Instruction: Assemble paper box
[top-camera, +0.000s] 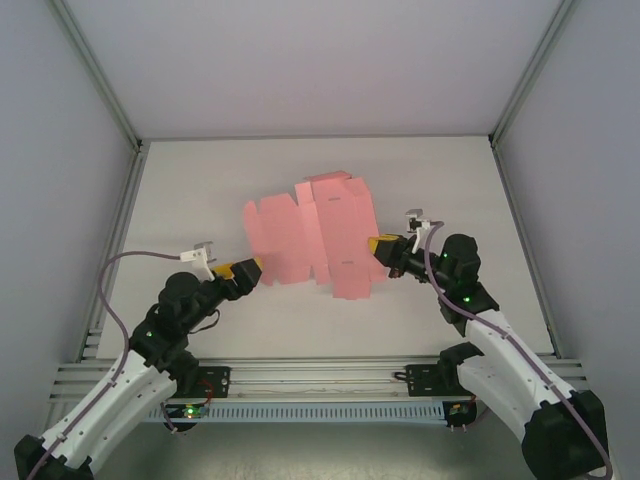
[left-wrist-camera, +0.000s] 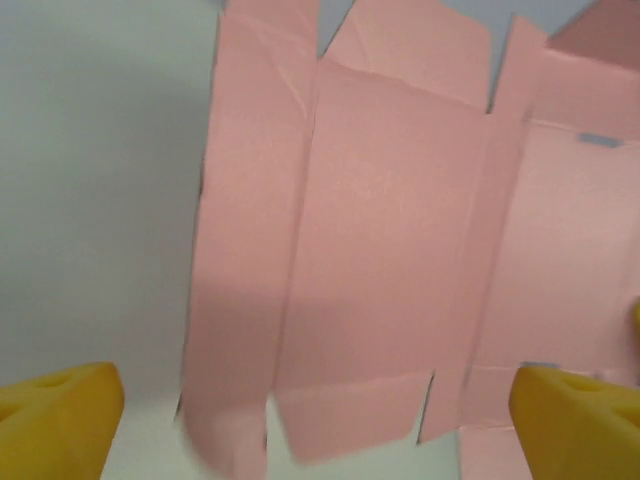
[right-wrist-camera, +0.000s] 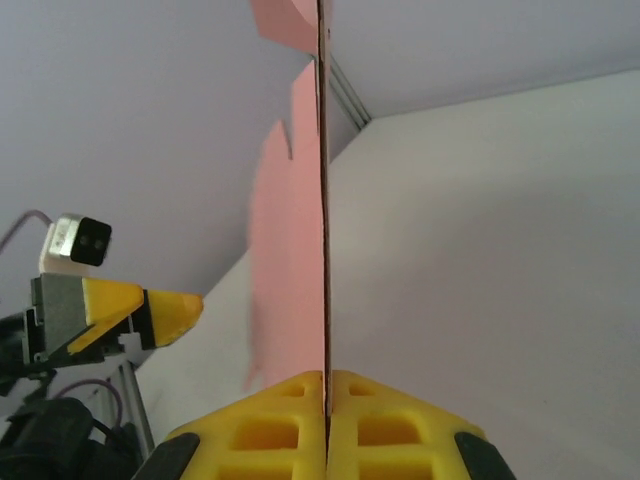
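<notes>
Left arm (top-camera: 112, 392), right arm (top-camera: 500, 350): white shells, black joints, green LEDs. Yellow fingers (right-wrist-camera: 270, 425) with moulded pockets. Purple cable (top-camera: 102, 295) at left arm's 9 o'clock.

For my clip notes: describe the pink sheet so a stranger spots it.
On the white table, look between the two arms. The paper box is an unfolded, creased sheet with flaps, pinched by the right gripper, the only pink thing there.
</notes>
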